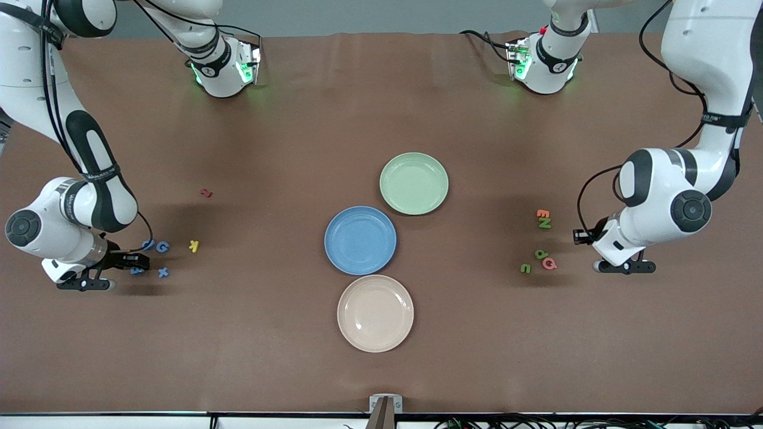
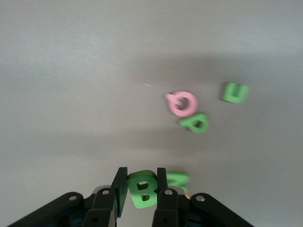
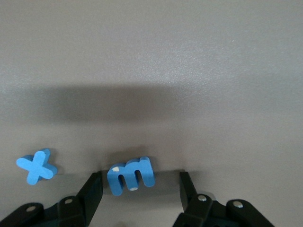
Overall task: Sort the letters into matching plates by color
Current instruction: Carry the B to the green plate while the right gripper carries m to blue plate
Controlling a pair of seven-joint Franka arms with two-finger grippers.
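Observation:
My left gripper is shut on a green letter B, well above the table at the left arm's end. Beside it lie a green N, a green P-shaped letter and a green U. My right gripper stands open around a blue letter m on the table, fingers apart from it on both sides. A blue X lies beside it, and two more blue letters lie close by. The blue plate and green plate sit mid-table, both bare.
A beige plate lies nearer the front camera than the blue plate. A yellow K and a dark red letter lie by the blue letters. An orange E and a pink Q lie among the green ones.

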